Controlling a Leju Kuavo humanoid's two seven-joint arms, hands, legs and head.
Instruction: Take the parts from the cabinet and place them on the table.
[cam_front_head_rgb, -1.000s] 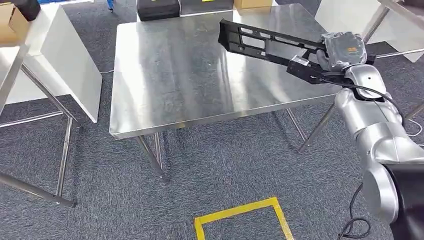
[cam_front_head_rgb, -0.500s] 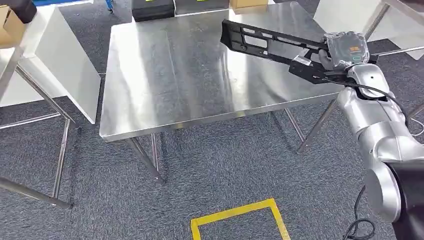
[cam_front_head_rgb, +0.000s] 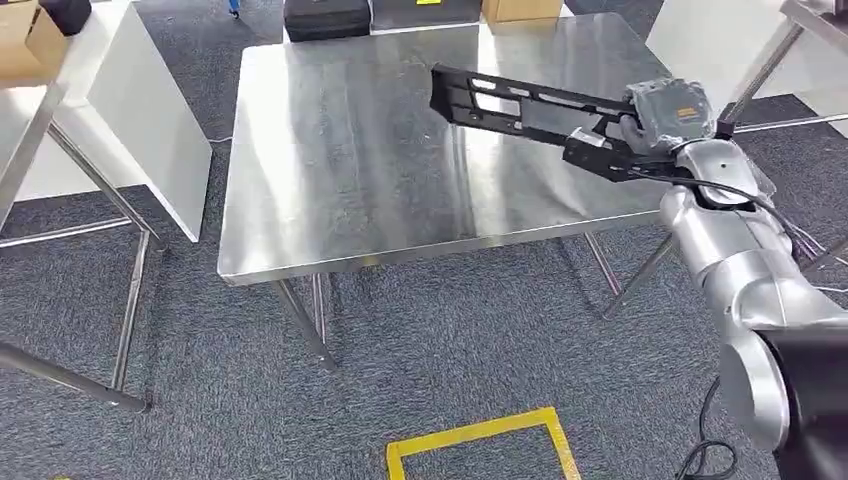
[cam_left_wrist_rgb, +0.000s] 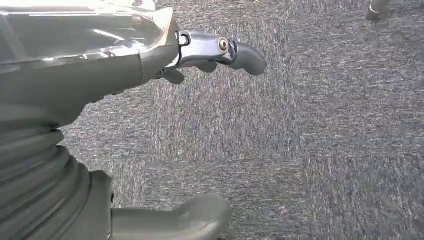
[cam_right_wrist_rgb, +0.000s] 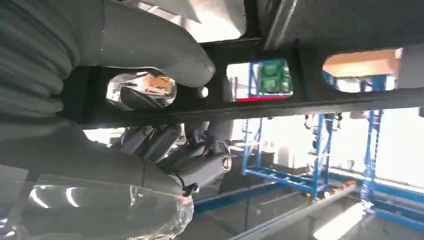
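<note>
Since half a second ago, our whole head view has swung: the tabletop (cam_front_head_rgb: 360, 150) sits a little further right and lower in the picture, and the yellow floor marking (cam_front_head_rgb: 480, 445) has shifted with it, so we read this mostly as our own camera moving. Against the steel surface, though, the black part (cam_front_head_rgb: 520, 105) does look carried slightly inward, its far tip now lying nearer the middle of the top than it did.

We hold that part in our right hand (cam_front_head_rgb: 640, 130), fingers (cam_right_wrist_rgb: 165, 145) wrapped under the frame and the thumb (cam_right_wrist_rgb: 150, 45) pressed over it, clamped at one end. From the hand the long axis runs away to our left and slightly forward, out over the right half of the tabletop. It appears to be held clear of the steel, not resting on it, though we cannot judge the gap exactly.

That is the relation the next move turns on, in our judgement: the part already lies lengthwise over the surface, so lowering it level should set it down with most of its length supported.

Our left hand (cam_left_wrist_rgb: 210, 55) hangs over the carpet (cam_left_wrist_rgb: 325, 125), fingers apart and holding nothing, far from the part; the right arm is plainly the one to finish this.
</note>
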